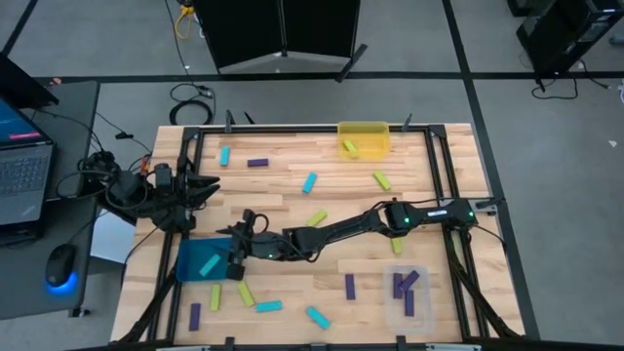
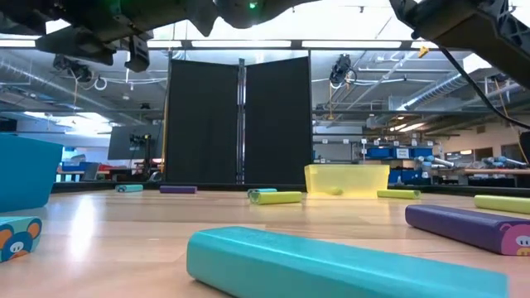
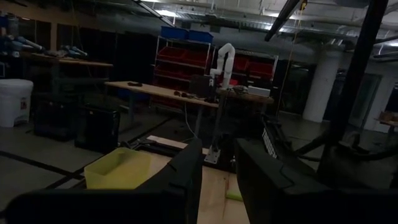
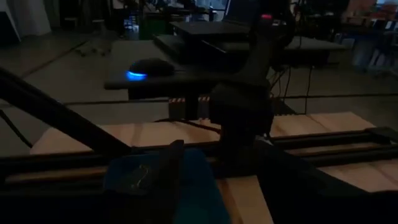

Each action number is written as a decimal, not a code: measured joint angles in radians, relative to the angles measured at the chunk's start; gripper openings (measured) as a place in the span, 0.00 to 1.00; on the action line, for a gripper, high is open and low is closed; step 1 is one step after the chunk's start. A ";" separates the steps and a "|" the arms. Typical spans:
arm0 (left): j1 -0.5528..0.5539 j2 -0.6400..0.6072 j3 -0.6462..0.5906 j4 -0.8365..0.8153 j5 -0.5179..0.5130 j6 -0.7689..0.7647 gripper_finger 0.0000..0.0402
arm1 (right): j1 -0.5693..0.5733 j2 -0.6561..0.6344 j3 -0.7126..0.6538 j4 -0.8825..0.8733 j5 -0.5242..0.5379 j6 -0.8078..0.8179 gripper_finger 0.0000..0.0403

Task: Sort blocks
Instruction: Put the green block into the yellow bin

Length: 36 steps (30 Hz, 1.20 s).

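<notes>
Using the teal bin as landmark: behind it the left gripper waits, fingers slightly parted, holding nothing. The right gripper hangs at the bin's right edge, jaws apart, seemingly empty, probably dropping cyan. Blocks lie scattered rightward; one cyan block sits inside.

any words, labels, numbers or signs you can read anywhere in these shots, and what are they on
No text can be read in any view.
Cyan block, low view: a cartoon mouse sticker on its end, no words.
Purple block, low view: a small pink sticker on its end, too small to tell.
Laptop screen, high view: lit, content too small to read.
Left arm link, left wrist view: pale lettering, too blurred to read.
</notes>
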<state>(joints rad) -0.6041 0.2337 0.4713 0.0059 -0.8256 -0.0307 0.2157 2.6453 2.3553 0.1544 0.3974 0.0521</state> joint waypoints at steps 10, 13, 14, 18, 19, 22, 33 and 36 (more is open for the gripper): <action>0.000 0.000 0.000 -0.002 0.026 -0.007 0.25 | 0.025 -0.118 -0.309 0.362 0.019 0.038 0.51; 0.000 0.000 0.000 -0.009 0.026 -0.008 0.25 | 0.026 -0.240 -0.563 0.542 0.090 0.049 0.50; 0.000 0.000 0.000 -0.012 0.026 -0.008 0.25 | 0.026 -0.285 -0.662 0.607 0.118 0.049 0.51; 0.000 0.002 0.000 -0.040 0.010 -0.033 0.25 | 0.030 -0.481 -1.035 0.807 0.230 0.068 0.51; 0.000 0.005 0.000 -0.048 -0.001 -0.045 0.25 | 0.034 -0.528 -1.109 0.836 0.259 0.084 0.51; 0.006 0.028 0.000 -0.078 -0.057 -0.083 0.25 | 0.052 -0.654 -1.298 0.870 0.352 0.112 0.51; 0.176 0.291 0.000 -0.167 0.007 -0.371 0.25 | 0.135 -1.076 -1.705 0.919 0.718 -0.011 0.51; 0.260 0.408 0.000 -0.132 0.102 -0.405 0.25 | 0.147 -1.162 -1.770 0.936 0.731 -0.062 0.51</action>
<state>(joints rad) -0.3438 0.6421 0.4713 -0.1263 -0.7239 -0.4355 0.3627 1.4836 0.5849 1.0908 1.1281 -0.0101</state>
